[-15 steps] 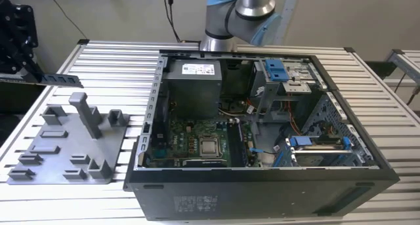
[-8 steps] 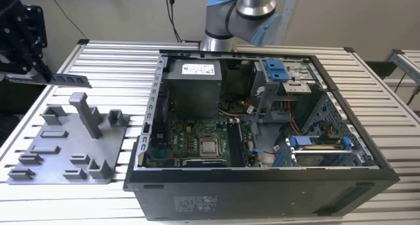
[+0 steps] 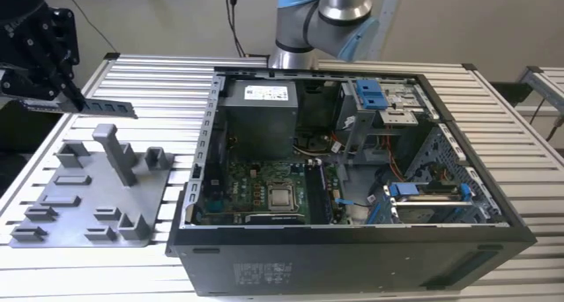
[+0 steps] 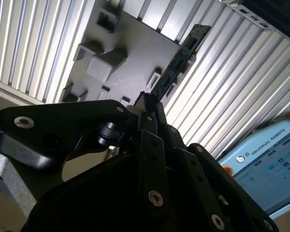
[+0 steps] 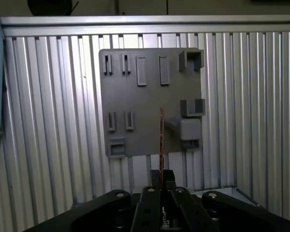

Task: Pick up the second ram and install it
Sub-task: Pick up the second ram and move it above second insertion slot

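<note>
We see the open computer case (image 3: 352,252) on the slatted table (image 3: 150,71), with the grey fixture plate (image 3: 88,203) at its nine o'clock in the exterior view. Toward eleven o'clock, above the plate, our gripper (image 3: 70,102) hangs, its fingers (image 4: 146,108) pinching the middle of the second ram (image 3: 107,108), clear of plate and case

Blackish ram (image 3: 105,108), black gripper (image 4: 146,101), grey fixture plate (image 3: 84,199), ribbed silver table (image 3: 158,84), black PC case (image 3: 352,262) w/ green mobo (image 3: 255,176)
</note>
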`<action>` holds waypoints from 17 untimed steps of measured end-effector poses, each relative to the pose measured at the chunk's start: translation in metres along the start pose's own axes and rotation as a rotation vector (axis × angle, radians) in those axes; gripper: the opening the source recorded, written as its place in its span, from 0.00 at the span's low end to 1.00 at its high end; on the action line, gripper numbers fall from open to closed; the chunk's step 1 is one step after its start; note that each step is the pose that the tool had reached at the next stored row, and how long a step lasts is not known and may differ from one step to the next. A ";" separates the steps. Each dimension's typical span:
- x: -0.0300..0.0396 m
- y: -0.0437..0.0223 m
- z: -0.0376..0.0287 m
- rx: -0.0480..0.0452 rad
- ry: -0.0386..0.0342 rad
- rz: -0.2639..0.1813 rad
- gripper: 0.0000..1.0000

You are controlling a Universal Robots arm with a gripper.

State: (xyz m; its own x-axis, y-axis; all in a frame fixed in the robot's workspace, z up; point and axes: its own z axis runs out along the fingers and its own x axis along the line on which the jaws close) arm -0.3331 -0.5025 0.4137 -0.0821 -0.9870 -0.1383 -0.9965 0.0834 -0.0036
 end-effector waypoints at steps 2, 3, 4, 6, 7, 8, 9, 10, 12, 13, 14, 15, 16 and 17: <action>-0.0002 -0.0044 0.0001 0.0000 0.0000 0.000 0.14; -0.0002 -0.0065 0.0000 -0.0001 0.0001 0.000 0.14; -0.0003 -0.0086 0.0000 -0.0001 0.0001 0.000 0.14; -0.0006 -0.0131 0.0001 0.0000 0.0001 0.000 0.14; -0.0007 -0.0153 0.0001 0.0000 0.0000 0.000 0.14; -0.0009 -0.0177 0.0002 0.0000 0.0001 0.000 0.14; -0.0011 -0.0202 0.0002 0.0000 0.0000 0.000 0.14; -0.0013 -0.0228 0.0003 0.0000 0.0000 0.000 0.14; -0.0018 -0.0290 0.0004 0.0000 -0.0001 0.000 0.14; -0.0021 -0.0322 0.0004 -0.0001 0.0000 0.000 0.14; -0.0023 -0.0349 0.0005 0.0000 -0.0001 0.000 0.14; -0.0026 -0.0378 0.0005 0.0000 0.0000 0.000 0.14; -0.0028 -0.0406 0.0005 0.0000 0.0000 0.000 0.14; -0.0031 -0.0437 0.0006 0.0000 0.0000 0.000 0.14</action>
State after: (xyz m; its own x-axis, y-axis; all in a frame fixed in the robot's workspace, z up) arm -0.2894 -0.5030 0.4137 -0.0821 -0.9870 -0.1383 -0.9965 0.0834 -0.0036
